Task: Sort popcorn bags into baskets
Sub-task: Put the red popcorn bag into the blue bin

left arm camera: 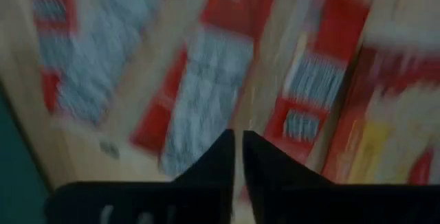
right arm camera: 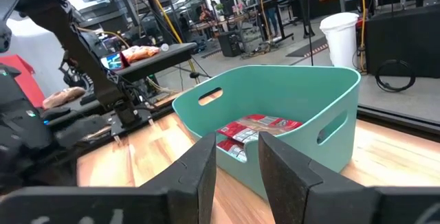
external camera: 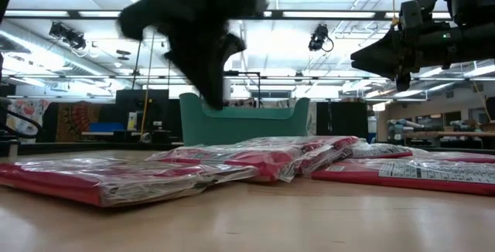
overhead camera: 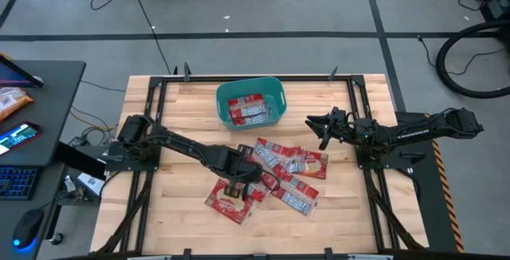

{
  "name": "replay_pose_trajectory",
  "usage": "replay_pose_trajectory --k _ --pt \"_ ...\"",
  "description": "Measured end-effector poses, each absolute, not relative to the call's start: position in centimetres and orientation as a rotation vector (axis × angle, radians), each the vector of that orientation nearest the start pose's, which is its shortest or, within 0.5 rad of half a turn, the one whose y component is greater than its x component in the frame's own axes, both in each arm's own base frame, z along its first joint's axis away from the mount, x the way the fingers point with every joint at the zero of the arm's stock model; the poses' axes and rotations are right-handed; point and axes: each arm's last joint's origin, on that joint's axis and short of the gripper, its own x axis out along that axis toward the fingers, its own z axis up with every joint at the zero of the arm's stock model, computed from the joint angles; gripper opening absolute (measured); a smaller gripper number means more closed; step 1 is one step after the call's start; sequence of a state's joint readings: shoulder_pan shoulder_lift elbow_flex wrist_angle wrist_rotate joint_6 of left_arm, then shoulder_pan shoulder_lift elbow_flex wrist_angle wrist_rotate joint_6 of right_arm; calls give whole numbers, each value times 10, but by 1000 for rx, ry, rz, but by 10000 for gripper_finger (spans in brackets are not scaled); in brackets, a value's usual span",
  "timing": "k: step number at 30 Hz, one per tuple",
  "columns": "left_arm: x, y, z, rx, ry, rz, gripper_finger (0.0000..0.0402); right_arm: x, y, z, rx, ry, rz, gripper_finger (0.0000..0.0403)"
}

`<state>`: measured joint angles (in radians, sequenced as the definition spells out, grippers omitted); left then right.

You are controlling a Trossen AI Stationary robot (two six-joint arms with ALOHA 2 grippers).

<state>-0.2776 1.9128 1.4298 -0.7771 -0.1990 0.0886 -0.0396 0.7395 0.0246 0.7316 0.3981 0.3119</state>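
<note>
Several red popcorn bags with white panels (overhead camera: pixel 280 168) lie in a loose overlapping pile on the wooden table, in front of the teal basket (overhead camera: pixel 275 92). A few more bags (overhead camera: pixel 247 110) lie flat inside it. My left gripper (overhead camera: pixel 236 188) hangs over the near-left end of the pile, fingers pointing down and shut with only a slit between them (left arm camera: pixel 238 157). In the low view it (external camera: pixel 210 97) is well clear of the bags (external camera: pixel 263 155). My right gripper (overhead camera: pixel 312 122) hovers to the right of the basket (right arm camera: pixel 289 107), open (right arm camera: pixel 237 162) and empty.
A dark side desk to the left of the table holds an orange snack packet (overhead camera: pixel 11 100), a phone (overhead camera: pixel 17 136), a keyboard and a mouse. Black frame rails (overhead camera: pixel 151 100) run along the table's edges. Bare wood shows at the table's near edge (overhead camera: pixel 335 228).
</note>
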Motion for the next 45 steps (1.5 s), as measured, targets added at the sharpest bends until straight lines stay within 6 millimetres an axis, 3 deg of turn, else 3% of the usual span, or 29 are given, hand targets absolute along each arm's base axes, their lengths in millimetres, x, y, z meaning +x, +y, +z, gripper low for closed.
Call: replay_pose_trajectory --k 5,9,14,19,23,27,31,37,45 --pt "361 -94 190 364 1317 -42 111 143 -17 168 310 -85 -432 115" --pt "360 -70 187 203 1395 -46 149 143 -17 168 310 -85 -431 115" --pt "359 -43 174 49 1425 -22 157 143 -17 168 310 -86 -431 115" --pt "346 -38 156 -1 1419 18 157 143 -17 168 310 -84 -432 115" --pt "325 -37 167 -47 1333 38 157 143 -17 168 310 -84 -431 115" --pt "304 -37 177 -148 1122 61 157 143 -17 167 310 -83 -432 115" --pt "287 -36 165 -278 954 81 157 143 -17 167 309 -82 -432 115" --pt "278 -25 149 -436 883 165 173 143 -17 167 309 -83 -432 115" --pt "280 -22 145 -518 837 200 251 143 -17 167 309 -82 -432 115"
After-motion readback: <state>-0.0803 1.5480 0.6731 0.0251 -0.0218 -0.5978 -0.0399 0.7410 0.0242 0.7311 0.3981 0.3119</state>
